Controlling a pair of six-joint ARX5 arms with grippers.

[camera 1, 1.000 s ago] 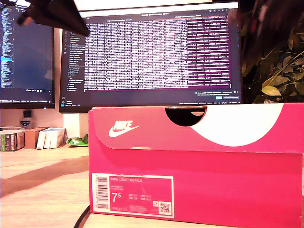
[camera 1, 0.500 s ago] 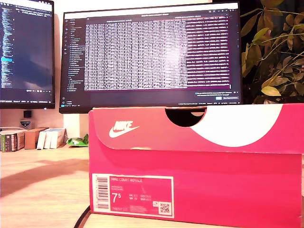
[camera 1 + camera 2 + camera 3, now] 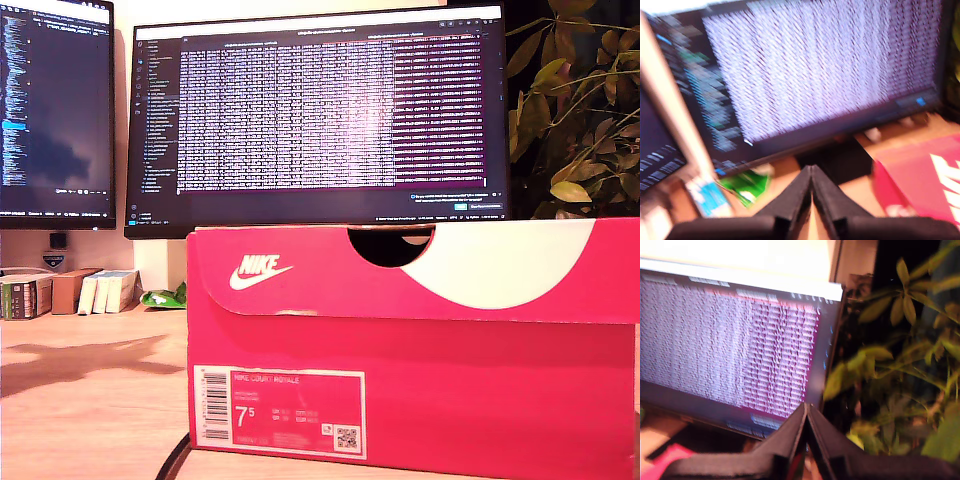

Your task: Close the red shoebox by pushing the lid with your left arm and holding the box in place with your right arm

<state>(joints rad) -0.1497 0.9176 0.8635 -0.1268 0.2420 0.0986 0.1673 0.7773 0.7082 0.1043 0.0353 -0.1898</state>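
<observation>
On the wooden tabletop [image 3: 90,400], the red shoebox [image 3: 420,400] fills the foreground of the exterior view, its lid [image 3: 300,275] down over the base and its white size label [image 3: 280,412] facing the camera toward the exterior view's left. A dark half-round cutout [image 3: 392,245] notches the lid's upper edge. Behind the box stands a wide monitor [image 3: 320,110] filled with rows of text, with a second monitor [image 3: 55,110] at the exterior view's left edge and a leafy plant [image 3: 580,110] at the exterior view's right. Small boxes [image 3: 60,292] and a green packet [image 3: 163,296] sit on the tabletop beneath the screens, on the exterior view's left. Neither arm appears in the exterior view; only a soft shadow [image 3: 85,360] lies across the wood.

Seen through the blurred first wrist view, my first gripper [image 3: 811,170] has its dark fingers pressed together at the tips, holding nothing, aimed toward the wide monitor with a corner of the red shoebox and the green packet below it. In the second wrist view, my second gripper [image 3: 806,407] likewise has its tips meeting, empty, pointed at the edge of the monitor and the plant's leaves, well clear of the box, of which only a red sliver shows.
</observation>
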